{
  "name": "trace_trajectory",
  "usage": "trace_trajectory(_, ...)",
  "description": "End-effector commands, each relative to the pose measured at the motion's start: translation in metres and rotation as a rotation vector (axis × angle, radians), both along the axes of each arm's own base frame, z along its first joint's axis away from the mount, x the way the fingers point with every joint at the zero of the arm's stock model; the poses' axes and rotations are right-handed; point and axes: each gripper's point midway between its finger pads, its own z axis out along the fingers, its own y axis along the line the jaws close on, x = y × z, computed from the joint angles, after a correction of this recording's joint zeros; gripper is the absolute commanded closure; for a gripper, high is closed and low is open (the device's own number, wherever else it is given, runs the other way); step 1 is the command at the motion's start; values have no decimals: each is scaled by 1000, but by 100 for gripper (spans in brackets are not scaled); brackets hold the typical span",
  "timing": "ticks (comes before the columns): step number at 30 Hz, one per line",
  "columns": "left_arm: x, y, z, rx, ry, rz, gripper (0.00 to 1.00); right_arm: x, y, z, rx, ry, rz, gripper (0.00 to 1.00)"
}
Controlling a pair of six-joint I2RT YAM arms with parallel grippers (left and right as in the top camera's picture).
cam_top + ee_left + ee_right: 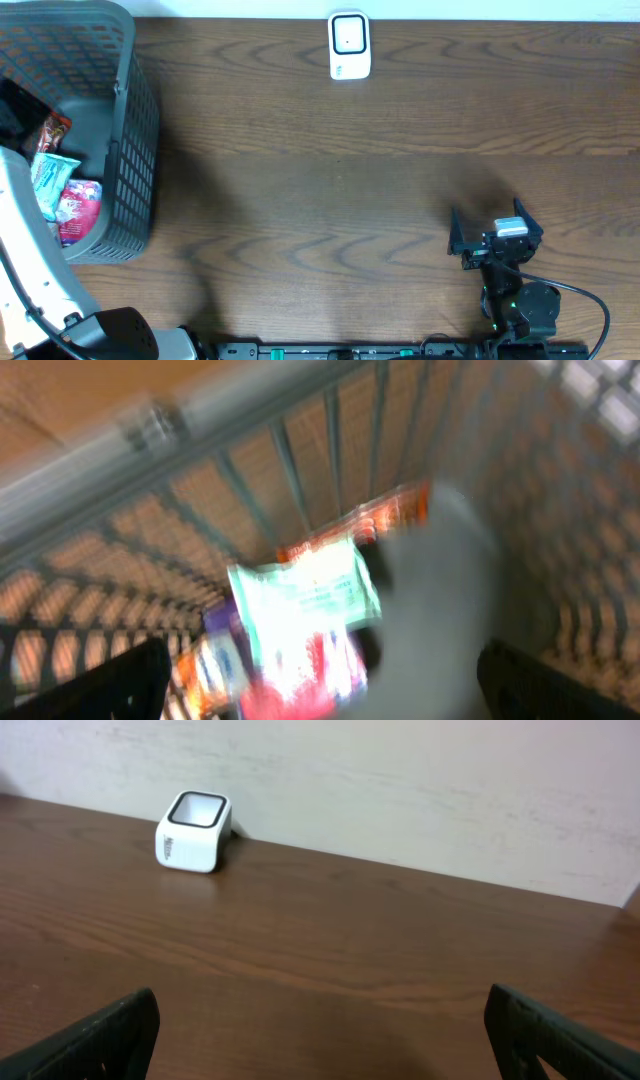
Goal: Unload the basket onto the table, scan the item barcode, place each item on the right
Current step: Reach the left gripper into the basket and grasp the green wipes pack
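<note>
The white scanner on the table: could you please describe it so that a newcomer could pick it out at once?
Look at the wooden table, then along its far edge by the wall. The scanner is a small white box with a dark-rimmed window on top, standing alone on bare wood, unlike the colourful packets in the grey basket at the left.

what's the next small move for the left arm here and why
Probably lower the left gripper onto the green-and-white packet and close on it. The gripper hangs open and empty over the basket, the packet lies on top of the pile below it, and no item is near the scanner yet. The wrist view is blurred, so the exact grip spot is unclear.
</note>
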Motion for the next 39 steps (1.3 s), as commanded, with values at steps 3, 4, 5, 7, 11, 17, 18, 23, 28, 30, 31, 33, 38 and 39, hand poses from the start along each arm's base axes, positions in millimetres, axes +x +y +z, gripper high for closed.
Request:
trace_trajectory(3,3,-17,-26,-94,52,-102,2,0,-2,0,14,0,-8,1)
trace_trajectory(4,1,-18,-35,-98,85,-122,2,0,-2,0,14,1,-8,1)
trace_trajectory(5,0,-19,-42,-101,114,-140,2,0,-2,0,14,1,-8,1)
trace_trajectory(7,-5,-19,-58,-105,172,-161,2,0,-2,0,14,1,-8,1)
trace_trajectory(11,-7,-11,-85,-102,235,-135,2,0,-2,0,14,1,-8,1)
trace_trajectory(17,0,-9,-99,-117,244,-139,2,0,-2,0,14,1,-8,1)
trace_trajectory(18,1,-8,-99,-114,241,-139,2,0,-2,0,14,1,-8,1)
trace_trajectory(23,7,-5,-96,-99,218,-139,2,0,-2,0,14,0,-8,1)
trace_trajectory(28,10,-4,-95,-94,204,-141,2,0,-2,0,14,1,-8,1)
trace_trajectory(30,10,-4,-98,-98,212,-147,2,0,-2,0,14,1,-8,1)
trace_trajectory(31,10,-4,-100,-97,224,-159,2,0,-2,0,14,1,-8,1)
trace_trajectory(33,10,-4,-106,-92,260,-197,2,0,-2,0,14,1,-8,1)
trace_trajectory(38,9,-4,-127,-129,326,-213,2,0,-2,0,14,0,-8,1)
trace_trajectory(39,8,-4,-132,-136,340,-212,2,0,-2,0,14,1,-8,1)
